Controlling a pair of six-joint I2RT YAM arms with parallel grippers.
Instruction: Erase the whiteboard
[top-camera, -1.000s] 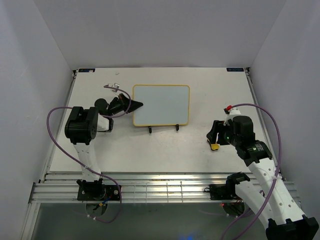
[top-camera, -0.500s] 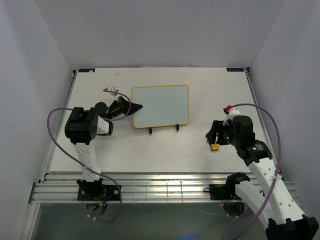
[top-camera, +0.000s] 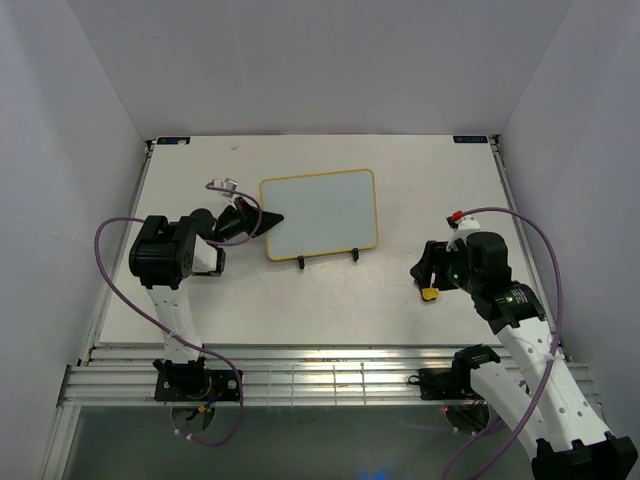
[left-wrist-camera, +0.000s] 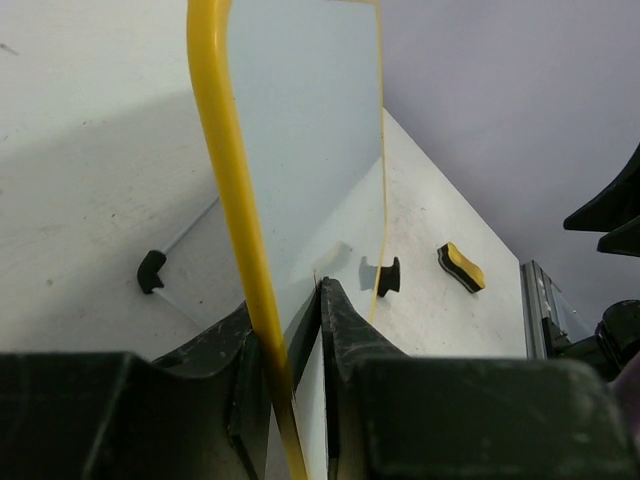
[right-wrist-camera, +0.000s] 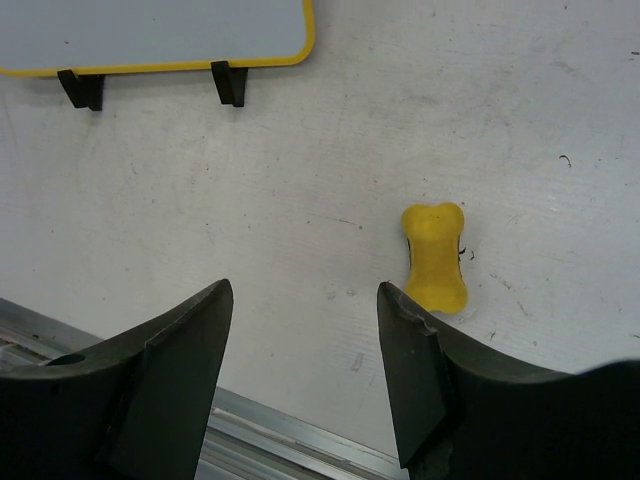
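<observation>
Nudges the whiteboard (top-camera: 320, 212) slightly left of its place a second ago, propped on the black easel stand (top-camera: 326, 260) mid-table. Opens the left gripper around its yellow left edge. Holds the right gripper (right-wrist-camera: 305, 300) wide and empty near the yellow bone-shaped eraser (right-wrist-camera: 434, 256).

No text, number or brand is showing legibly anywhere. The whiteboard (top-camera: 320, 212) is showing a blank face. Two small dark labels (top-camera: 173, 140) are sitting at the far corners of the table (top-camera: 330, 300), too tiny to read.

Clean yellow-framed whiteboard (top-camera: 320, 212), propped upright mid-table, left edge between opening gripper fingers.
</observation>
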